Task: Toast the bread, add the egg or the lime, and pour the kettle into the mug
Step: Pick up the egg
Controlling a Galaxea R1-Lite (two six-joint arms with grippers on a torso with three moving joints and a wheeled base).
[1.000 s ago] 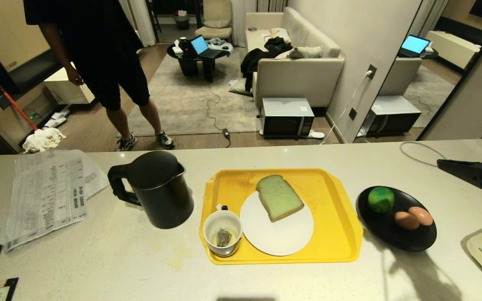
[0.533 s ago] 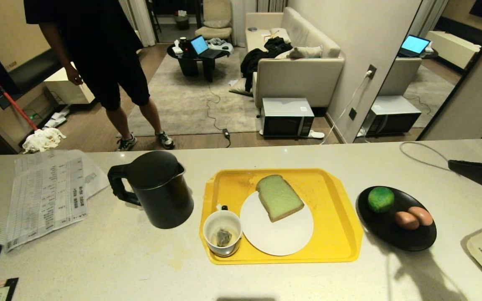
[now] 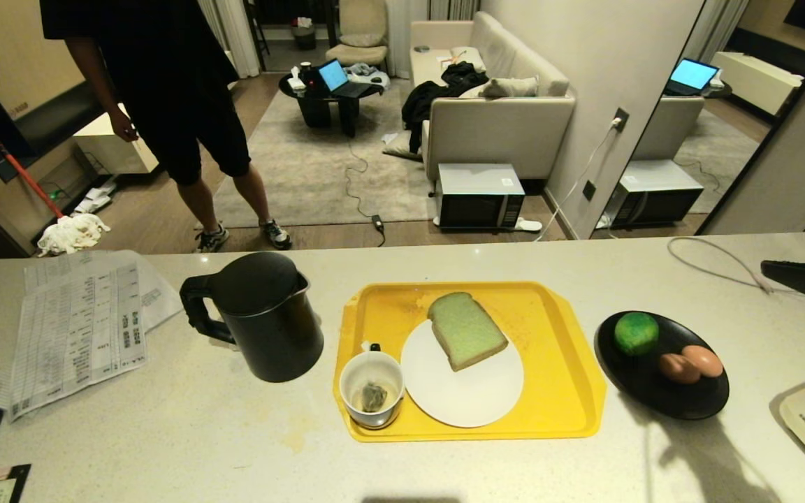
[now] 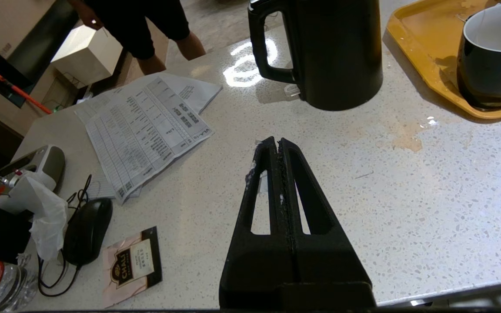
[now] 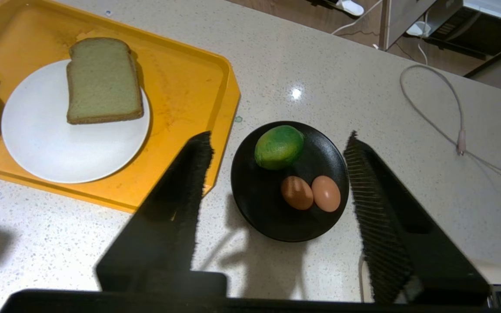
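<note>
The right gripper is hovering above the black dish, its jaws still wide apart and holding nothing, framing the lime and the two eggs below; it is closing on nothing, high above the bench. The eggs are lying touching each other, with the lime just beside them, so a descent on either risks nudging its neighbour. The bread is sitting on the white plate inside the yellow tray, apparently ready for a topping. The mug, with a tea bag inside, is waiting in the tray's near corner, just beside the plate, and the kettle is standing on the bench near it, handle turned away from the tray. The left gripper is hovering well above bare bench, jaws pressed together and empty. Papers are lying to the left of the kettle, a loose cable is trailing behind the dish, and a person is standing across the bench
</note>
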